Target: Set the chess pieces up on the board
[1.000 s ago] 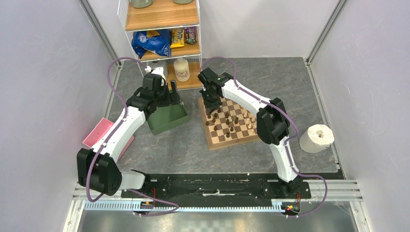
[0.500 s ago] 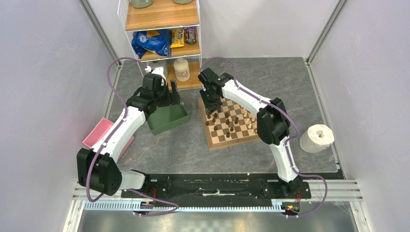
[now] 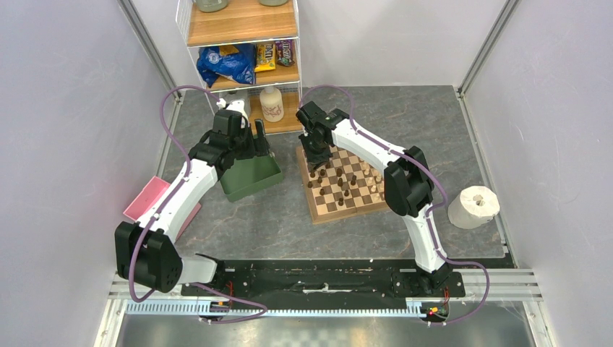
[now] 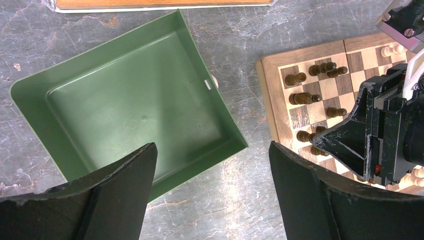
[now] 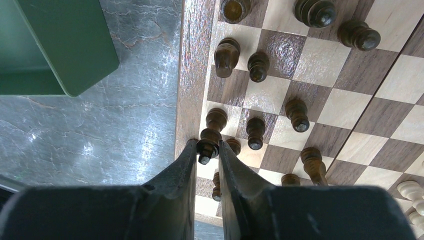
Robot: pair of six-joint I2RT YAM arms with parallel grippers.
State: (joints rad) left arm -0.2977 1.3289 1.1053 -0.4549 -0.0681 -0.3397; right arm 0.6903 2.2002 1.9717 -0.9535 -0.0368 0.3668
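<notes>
The board (image 3: 340, 214) lies right of centre, with dark chess pieces (image 5: 257, 66) standing on its left squares and cream ones (image 5: 412, 190) at its right side. My right gripper (image 5: 207, 145) hangs over the board's left edge (image 5: 192, 75), shut on a dark chess piece (image 5: 208, 140) that shows between its fingertips. In the top view that gripper (image 3: 313, 168) is at the board's far left corner. My left gripper (image 4: 211, 147) stands open and holds nothing, above the green tray (image 4: 130, 100).
The green tray (image 3: 249, 177) sits left of the board, under my left arm. A shelf unit (image 3: 242, 43) with snacks and a white bottle (image 3: 272, 105) stands behind. A paper roll (image 3: 473, 206) lies at the right, a pink item (image 3: 148, 199) at the left.
</notes>
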